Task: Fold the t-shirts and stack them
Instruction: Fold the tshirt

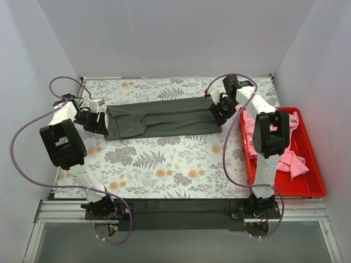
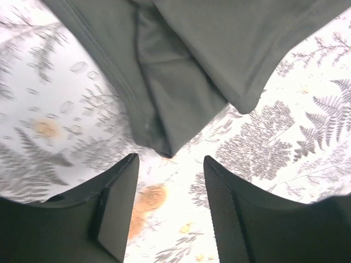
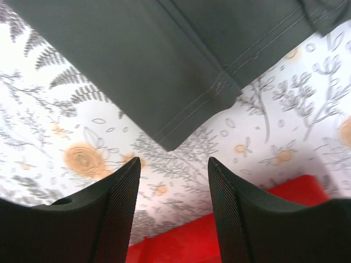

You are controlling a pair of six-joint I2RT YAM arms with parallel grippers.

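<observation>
1. the dark grey t-shirt [image 1: 162,121] lies flat on the flower-patterned table cloth [image 1: 159,164], at the far part of the table. it makes a long, narrow band running left to right, with layers folded over each other.
2. the left fingers [image 1: 94,121] sit at the left end of that band, low over the table.
3. in the left wrist view the left fingers [image 2: 118,197] stand moderately apart with nothing between them. a folded corner of the grey shirt [image 2: 181,66] ends just in front of their tips, and only the patterned cloth [image 2: 55,126] shows in the gap.
4. the right fingers [image 1: 218,112] are at the right end of the band, beside the far left corner of the red tray [image 1: 313,181].
5. in the right wrist view the right fingers [image 3: 118,208] are likewise parted and hold nothing. a stitched hem corner of the grey shirt [image 3: 137,66] lies flat just beyond the tips, and a strip of the red tray [image 3: 181,244] shows below, between the two fingers.
6. the pink t-shirts [image 1: 293,163] lie crumpled and unfolded inside the red tray at the right side of the table, partly hidden by the right arm, well apart from the grey one.
</observation>
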